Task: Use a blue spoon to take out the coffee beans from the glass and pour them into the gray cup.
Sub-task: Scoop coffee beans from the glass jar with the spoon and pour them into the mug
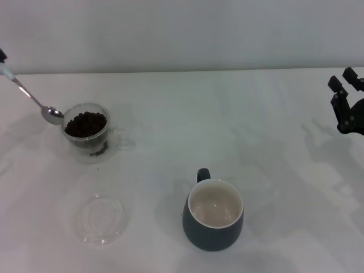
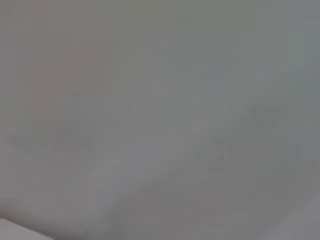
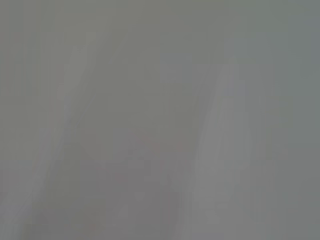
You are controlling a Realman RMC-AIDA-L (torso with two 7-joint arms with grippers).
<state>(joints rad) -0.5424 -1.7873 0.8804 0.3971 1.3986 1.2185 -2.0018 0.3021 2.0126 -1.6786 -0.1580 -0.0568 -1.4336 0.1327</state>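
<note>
White bench (image 1: 273, 131) under a pale wall, with the glass (image 1: 87, 132) holding the coffee beans (image 1: 85, 124) as landmark. Just beside its far-left rim, the blue spoon (image 1: 35, 100), bowl nearly touching the rim, handle slanting up to the left pincer (image 1: 2, 57) at the frame edge, grip hidden, cannot tell. Nearer and right of the glass, the gray cup (image 1: 214, 216), upright; directly nearer, a clear dish (image 1: 100, 219); far right, the right pincer (image 1: 345, 85), released, above the bench.

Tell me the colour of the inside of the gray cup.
Cream-white inside the gray cup, clearest in the head view.
</note>
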